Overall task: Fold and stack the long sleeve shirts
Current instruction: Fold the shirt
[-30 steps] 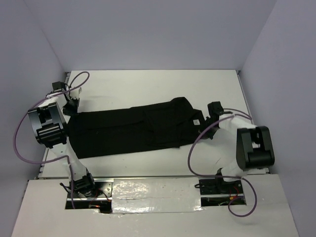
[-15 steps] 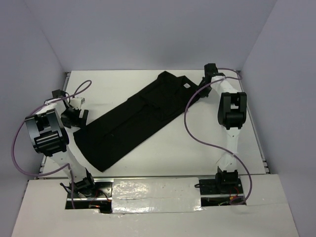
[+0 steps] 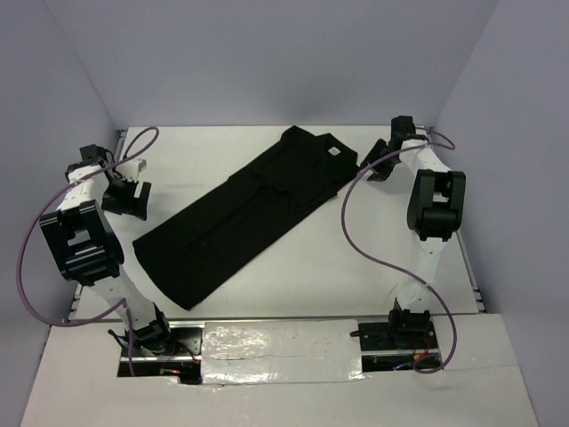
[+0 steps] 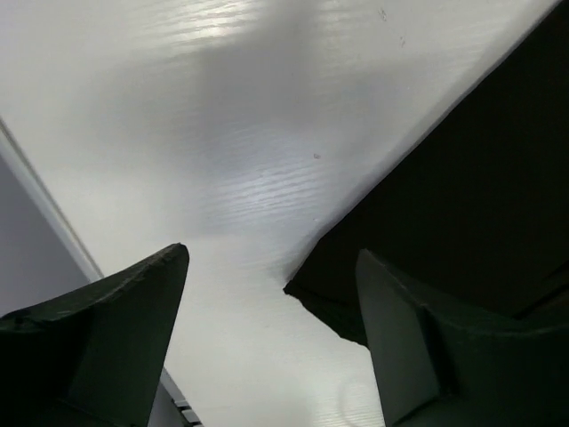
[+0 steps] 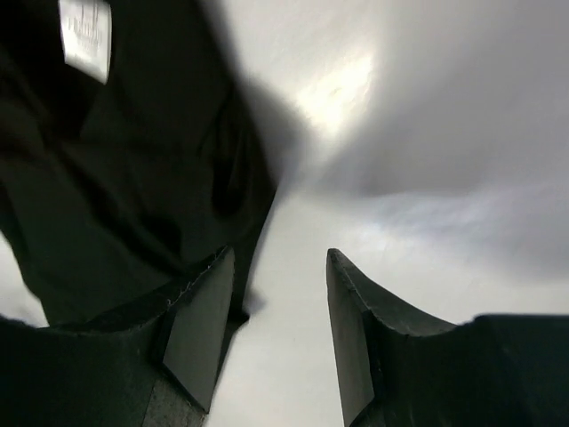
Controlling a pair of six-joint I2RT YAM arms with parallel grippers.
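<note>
Top view: the shirt (image 3: 240, 218) lies flat on the table (image 3: 356, 240). Its long axis runs diagonally, hem near left, collar far right, where a white tag (image 3: 334, 151) shows. The left gripper (image 3: 124, 194) is near the hem end and the right gripper (image 3: 378, 166) is just beside the collar.

Left wrist: jaws parted and empty over bare table, beside a shirt corner.

Right wrist: jaws spread, holding nothing. The tag's print looks too blurred to read.

Black shirt (image 3: 246, 212) on white table (image 3: 356, 258)
</note>
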